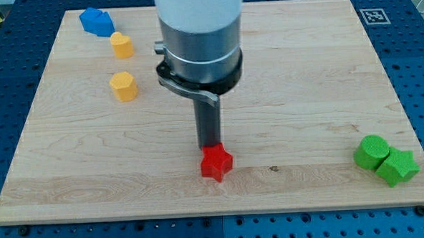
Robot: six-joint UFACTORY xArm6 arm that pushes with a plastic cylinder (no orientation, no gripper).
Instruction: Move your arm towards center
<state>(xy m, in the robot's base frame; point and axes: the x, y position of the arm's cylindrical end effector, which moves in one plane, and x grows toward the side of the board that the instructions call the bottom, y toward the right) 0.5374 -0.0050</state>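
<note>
Presently my tip stands just above the red star block, touching or nearly touching its upper edge, in the lower middle of the wooden worktop. The rod carries no hand, so nothing opens, closes or is held. The board's centre lies a short way toward the view's top from the tip, almost straight along the view's vertical; the coming move would likely draw away from the red star. Other blocks sit well apart at the corners.

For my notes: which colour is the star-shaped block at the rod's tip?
Red: the star block, clear in the camera view, just below my tip.
</note>
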